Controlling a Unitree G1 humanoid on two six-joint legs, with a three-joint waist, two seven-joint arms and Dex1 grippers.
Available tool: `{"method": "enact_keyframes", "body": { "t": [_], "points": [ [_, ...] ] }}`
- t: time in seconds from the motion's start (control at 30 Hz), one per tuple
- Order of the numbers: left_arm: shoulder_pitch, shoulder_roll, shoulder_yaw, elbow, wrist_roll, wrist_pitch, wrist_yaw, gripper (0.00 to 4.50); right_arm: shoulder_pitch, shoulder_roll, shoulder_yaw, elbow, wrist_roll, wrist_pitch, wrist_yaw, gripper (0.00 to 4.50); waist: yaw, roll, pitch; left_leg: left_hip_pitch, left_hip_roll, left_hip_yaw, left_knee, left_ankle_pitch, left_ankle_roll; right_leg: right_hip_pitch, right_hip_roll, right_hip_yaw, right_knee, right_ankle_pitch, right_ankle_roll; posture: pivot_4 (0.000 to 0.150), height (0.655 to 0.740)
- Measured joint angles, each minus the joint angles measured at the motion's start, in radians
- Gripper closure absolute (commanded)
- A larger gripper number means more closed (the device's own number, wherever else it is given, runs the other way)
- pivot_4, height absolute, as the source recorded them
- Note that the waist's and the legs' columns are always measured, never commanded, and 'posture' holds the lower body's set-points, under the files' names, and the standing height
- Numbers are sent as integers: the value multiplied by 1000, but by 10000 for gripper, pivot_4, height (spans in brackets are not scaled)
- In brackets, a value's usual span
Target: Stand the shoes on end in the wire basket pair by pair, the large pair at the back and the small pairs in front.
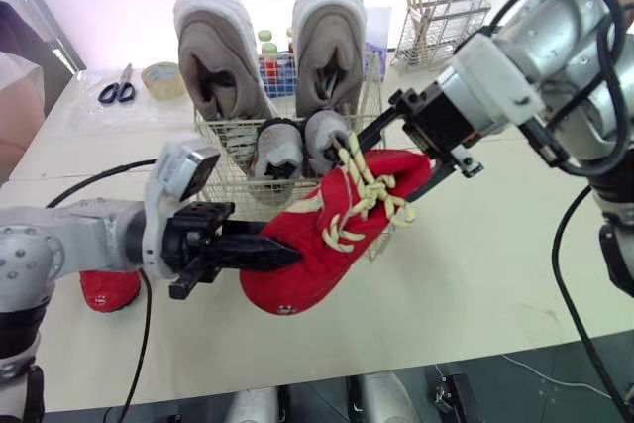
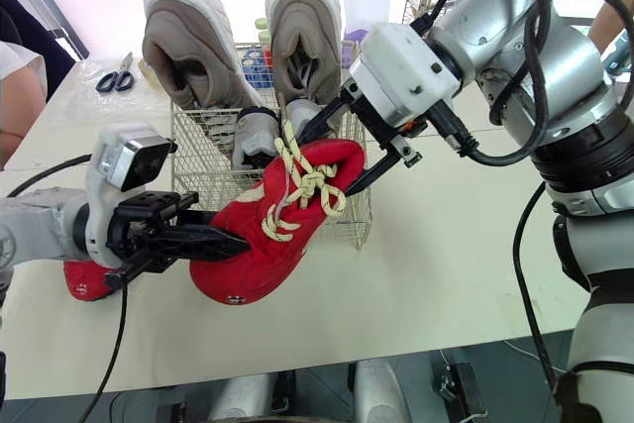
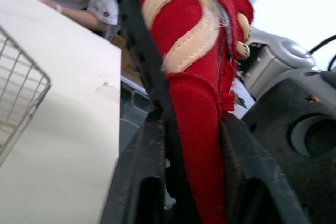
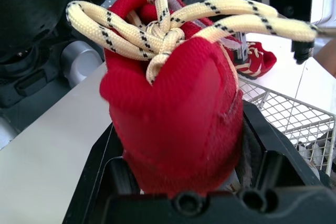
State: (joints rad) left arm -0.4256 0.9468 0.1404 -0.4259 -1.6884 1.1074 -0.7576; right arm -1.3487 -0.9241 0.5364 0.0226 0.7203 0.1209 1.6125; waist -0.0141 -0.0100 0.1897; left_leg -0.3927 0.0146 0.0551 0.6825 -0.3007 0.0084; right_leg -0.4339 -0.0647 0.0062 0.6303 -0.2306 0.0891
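Observation:
A red shoe (image 1: 317,245) with cream laces (image 4: 157,24) hangs tilted in the air in front of the wire basket (image 1: 213,131). My left gripper (image 1: 282,255) is shut on its toe end and my right gripper (image 1: 391,160) is opening at its heel end. The second red shoe (image 1: 107,289) lies on the table under my left arm. In the basket a large grey pair (image 1: 213,47) stands on end at the back. A small grey pair (image 1: 279,146) stands in front of it.
Scissors (image 1: 117,89) and a tape roll (image 1: 163,79) lie at the back left. Bottles (image 1: 277,61) stand behind the basket, and a wire rack with sticks (image 1: 436,27) is at the back right. A person's sleeve (image 1: 15,96) shows at the left edge.

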Motion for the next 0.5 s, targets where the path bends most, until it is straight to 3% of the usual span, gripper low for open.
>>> {"method": "enact_keyframes", "body": {
  "t": [0.07, 0.37, 0.43, 0.5],
  "points": [
    [14, -23, 4, 0, -20, -10, 13, 33740, -2, 0, -10, 25, -10, 5, 0, 156, 1, 0, 0, 0, 0, 0, 0, 0, 0, 0, 0, 0, 0, 0, 0, 1500, 7400],
    [96, -108, 115, -23, -203, -160, 167, 33740, 24, -53, -200, 329, -180, 182, -81, 156, 4, -1, 0, 0, -1, -1, 1, 0, 0, 2, -4, 0, -1, -2, -3, 1500, 7400],
    [83, -139, 136, -22, -221, -211, 209, 33740, 95, -65, -313, 366, -131, 354, -164, 156, 4, -1, 0, 0, -2, -1, 0, 0, 0, 2, -7, -1, -1, -2, -3, 1500, 7400],
    [64, -166, 150, -20, -217, -248, 239, 33740, 177, -34, -467, 357, 36, 601, -286, 156, 2, -1, 0, 0, -2, -1, 0, 0, 0, 1, -8, -1, 0, -1, -3, 1500, 7400]
  ]
}}
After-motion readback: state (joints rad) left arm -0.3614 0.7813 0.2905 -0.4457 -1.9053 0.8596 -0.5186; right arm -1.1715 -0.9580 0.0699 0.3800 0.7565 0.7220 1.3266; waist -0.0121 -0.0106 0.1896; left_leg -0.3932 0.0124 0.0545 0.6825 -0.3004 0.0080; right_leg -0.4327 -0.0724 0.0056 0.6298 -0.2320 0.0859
